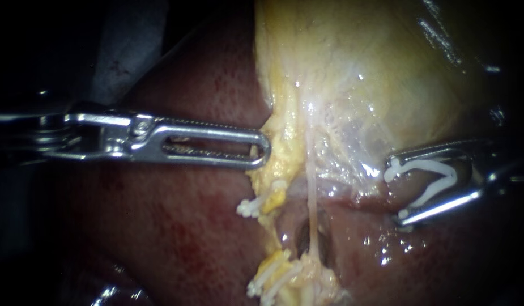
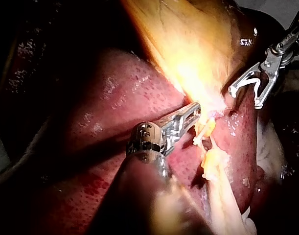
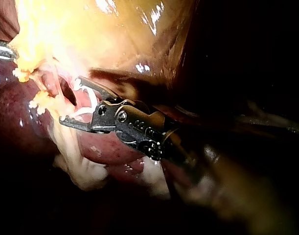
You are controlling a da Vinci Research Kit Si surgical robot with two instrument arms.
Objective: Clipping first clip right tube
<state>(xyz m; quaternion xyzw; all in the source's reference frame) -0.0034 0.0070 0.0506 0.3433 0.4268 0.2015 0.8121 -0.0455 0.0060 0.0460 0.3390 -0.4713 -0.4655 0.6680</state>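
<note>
Two jaws of my right instrument (image 1: 395, 191) stand wide with a spread white clip (image 1: 437, 178) seated against both, beside but apart from the thin pale right tube (image 1: 312, 195) strung from the gallbladder (image 1: 352, 85) down to the clipped yellowish tissue.

The hand of the left instrument (image 1: 267, 150) is of bright silver metal, long and flat, with a long slot through it, a rounded end and fine teeth on the inner edge. One round pin sits at its hinge, and behind it come stacked steel links. The right instrument (image 1: 393, 190) has two thin silver bars, two round pins and a dark joint.
</note>
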